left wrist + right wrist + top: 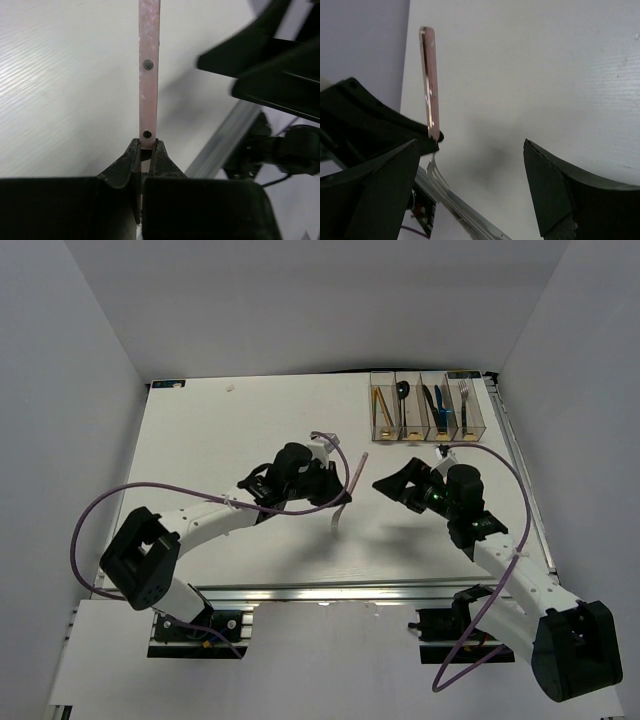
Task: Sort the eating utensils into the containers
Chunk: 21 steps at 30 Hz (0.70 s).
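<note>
Pinching pink-handled fork [149, 75] w/ L gripper [146, 146] | R gripper [470, 147] spread wide

Fork [431, 95]: pink handle, dark rivets, silver tines.

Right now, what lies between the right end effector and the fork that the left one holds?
Nothing: only bare table shows between the open right end effector and the fork, in the right wrist view.

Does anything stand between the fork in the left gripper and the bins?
Possibly the open right gripper, which hangs near the direct line from the fork to the containers. Nothing else visible lies between them.
</note>
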Tool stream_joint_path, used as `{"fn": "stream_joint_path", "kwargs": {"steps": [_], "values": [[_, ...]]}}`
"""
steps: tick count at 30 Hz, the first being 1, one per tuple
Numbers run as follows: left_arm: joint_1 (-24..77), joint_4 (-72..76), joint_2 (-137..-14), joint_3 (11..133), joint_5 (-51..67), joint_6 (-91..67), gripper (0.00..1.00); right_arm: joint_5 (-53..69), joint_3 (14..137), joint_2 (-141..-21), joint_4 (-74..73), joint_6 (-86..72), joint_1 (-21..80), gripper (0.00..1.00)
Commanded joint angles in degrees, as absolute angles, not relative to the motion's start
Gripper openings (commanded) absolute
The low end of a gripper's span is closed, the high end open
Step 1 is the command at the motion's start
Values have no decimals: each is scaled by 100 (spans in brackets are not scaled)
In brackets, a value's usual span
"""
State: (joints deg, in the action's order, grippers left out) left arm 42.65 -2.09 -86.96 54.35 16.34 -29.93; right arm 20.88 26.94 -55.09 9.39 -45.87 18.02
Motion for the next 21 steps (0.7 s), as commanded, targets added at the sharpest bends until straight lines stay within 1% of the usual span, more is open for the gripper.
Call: {"fn": "stream_joint_path", "kwargs": {"steps": [1,4,10,13,16,17,18,19,21], "values": [[4499,1106,-8596,5168,1907,-3673,0,1513,2769,-5344,1837,-5159,1889,87],[4649,1492,-8683,5106,1933,-3849,0,1336,2795,-5422,1828,-5221,2004,85],[4851,1774,-9026,5291,2109,-3972,0,1055,2883,-5730,1706,-5194,2302,82],[4913,1801,-9044,5370,2109,-3981,0,905,2892,-5835,1652,-5256,2417,78],[4939,1863,-9070,5405,2197,-4008,0,853,2900,-5932,1810,-5256,2575,59],[4957,1855,-9096,5423,2206,-3999,0,844,2996,-5967,1811,-5230,2601,43],[4948,1837,-9123,5432,2197,-3990,0,870,3049,-6011,1819,-5195,2662,35],[4957,1828,-9140,5449,2241,-3973,2,896,3093,-6090,1819,-5142,2680,24],[4948,1854,-9149,5449,2302,-3964,7,914,3199,-6143,1863,-5072,2689,16]]}}
